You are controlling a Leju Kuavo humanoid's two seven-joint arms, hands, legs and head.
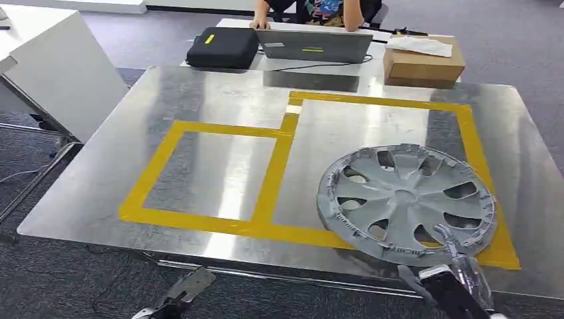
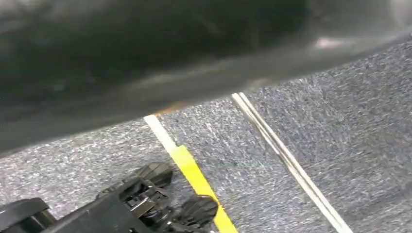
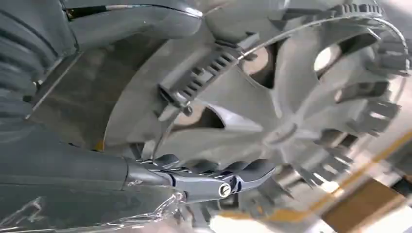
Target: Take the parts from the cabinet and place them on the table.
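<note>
Grey plastic, the hubcap (image 1: 407, 203) lies inside-up on the metal table (image 1: 100, 179), within the larger yellow tape rectangle (image 1: 382, 101), its near rim overlapping the tape's near strip. The right hand (image 1: 452, 262) is at that near rim: in the right wrist view a thumb (image 3: 141, 17) lies on one side of the rim and a dark finger (image 3: 214, 177) on the other, open around it. Beyond the hubcap, past the table's far edge, sit a laptop (image 1: 316, 45), a black bag (image 1: 223, 46) and a cardboard box (image 1: 423, 63). The left hand (image 2: 141, 206) hangs over grey carpet; whether its fingers are apart or together I cannot tell.
</note>
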